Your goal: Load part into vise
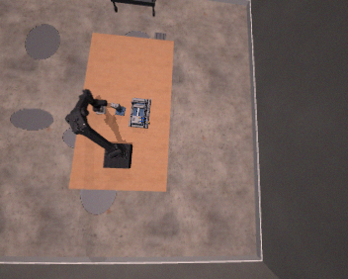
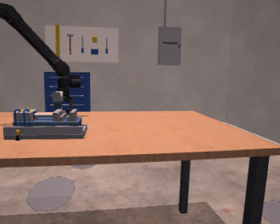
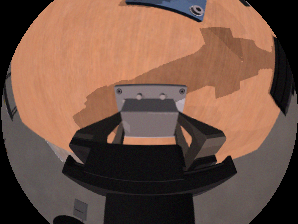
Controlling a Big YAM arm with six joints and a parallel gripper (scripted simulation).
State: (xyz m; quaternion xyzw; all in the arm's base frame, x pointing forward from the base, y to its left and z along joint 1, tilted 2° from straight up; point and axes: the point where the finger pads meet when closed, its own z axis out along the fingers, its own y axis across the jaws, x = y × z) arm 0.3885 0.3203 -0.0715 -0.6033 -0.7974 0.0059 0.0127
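1. Our claw [image 1: 101,105] [image 3: 149,113] is clamped on the block [image 3: 150,122], across its width, at the infeed plate [image 3: 151,90] near the tabletop's [image 1: 131,59] [image 2: 169,135] [image 3: 55,60] left edge in the top view.
2. We probably grip its sides so it lifts squarely.
3. The vise [image 1: 139,113] [image 2: 47,121] waits nearer the opposite edge.

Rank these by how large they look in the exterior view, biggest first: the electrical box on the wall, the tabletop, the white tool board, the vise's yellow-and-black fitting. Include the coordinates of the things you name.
1. Tabletop [image 2: 181,133]
2. White tool board [image 2: 110,44]
3. Electrical box [image 2: 169,53]
4. Yellow-and-black fitting [image 2: 17,135]
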